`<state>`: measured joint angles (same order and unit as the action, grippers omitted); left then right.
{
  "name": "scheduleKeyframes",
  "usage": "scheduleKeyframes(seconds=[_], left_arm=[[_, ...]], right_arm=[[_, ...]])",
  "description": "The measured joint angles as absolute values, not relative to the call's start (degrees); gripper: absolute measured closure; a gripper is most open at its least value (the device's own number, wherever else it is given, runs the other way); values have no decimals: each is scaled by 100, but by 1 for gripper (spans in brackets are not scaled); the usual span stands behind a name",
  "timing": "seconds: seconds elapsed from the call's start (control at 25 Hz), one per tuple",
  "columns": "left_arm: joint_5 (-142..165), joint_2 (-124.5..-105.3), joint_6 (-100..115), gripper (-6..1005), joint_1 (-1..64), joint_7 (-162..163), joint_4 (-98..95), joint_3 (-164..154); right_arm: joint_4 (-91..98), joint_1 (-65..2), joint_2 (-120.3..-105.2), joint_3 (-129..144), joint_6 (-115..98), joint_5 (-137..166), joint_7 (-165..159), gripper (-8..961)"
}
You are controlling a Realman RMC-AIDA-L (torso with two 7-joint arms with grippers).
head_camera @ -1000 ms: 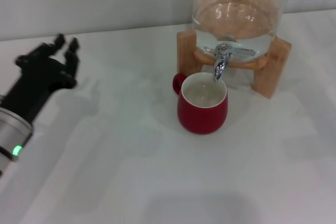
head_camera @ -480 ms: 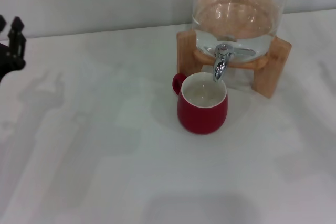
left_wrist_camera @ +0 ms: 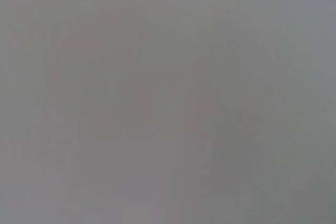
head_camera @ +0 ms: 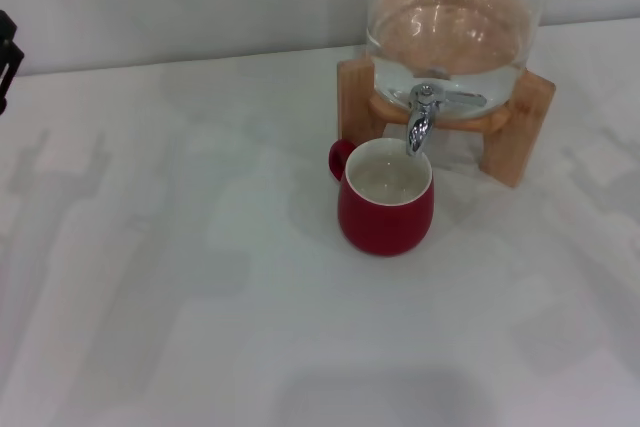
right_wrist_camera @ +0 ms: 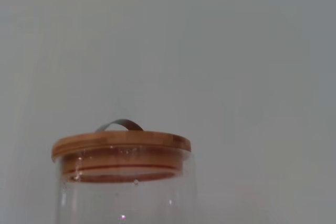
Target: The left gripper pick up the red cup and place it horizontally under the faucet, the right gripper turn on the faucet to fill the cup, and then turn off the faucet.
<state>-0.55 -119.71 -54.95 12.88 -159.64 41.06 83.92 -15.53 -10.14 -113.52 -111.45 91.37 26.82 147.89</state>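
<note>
Red cup (head_camera: 386,197) upright on bench (head_camera: 200,277), directly under faucet (head_camera: 420,125). Left end effector (head_camera: 6,57) barely visible at bench edge, clench unreadable; right unseen. Risk: overflow from late shutoff.

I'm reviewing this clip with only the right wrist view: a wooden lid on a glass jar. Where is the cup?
Observer: The red cup stands upright on the table, directly under the faucet.
Operator: Is anything holding it?
Observer: No. The left gripper is only a black sliver at the head view's left edge, far from the cup.
Operator: And the right gripper?
Observer: It appears in no view.
</note>
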Motion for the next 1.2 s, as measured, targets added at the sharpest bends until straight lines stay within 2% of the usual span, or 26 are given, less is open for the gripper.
scheduleKeyframes(seconds=[0.24,0.44,0.84,1.2], left_arm=[[-55,-11971,-5638,223,1288,-15962,4090,8393],[-54,-11971,-5729,109,1281,-15956,4087,8394],[-53,-11971,-5740,109,1322,-15958,4086,8390],[-14,-11971,-5740,109,1342,-15952,4097,8349]], right_arm=[[-1545,-918,-11246,-10940,9476,2981,14642,280],[-1546,-881,-11235,-10930,9581,3391,14630,280],[-1560,-950,-11236,-10854,9662,3844,14584,280],[-1563,-1179,-11306,-10743,9506,3969,14607,280]])
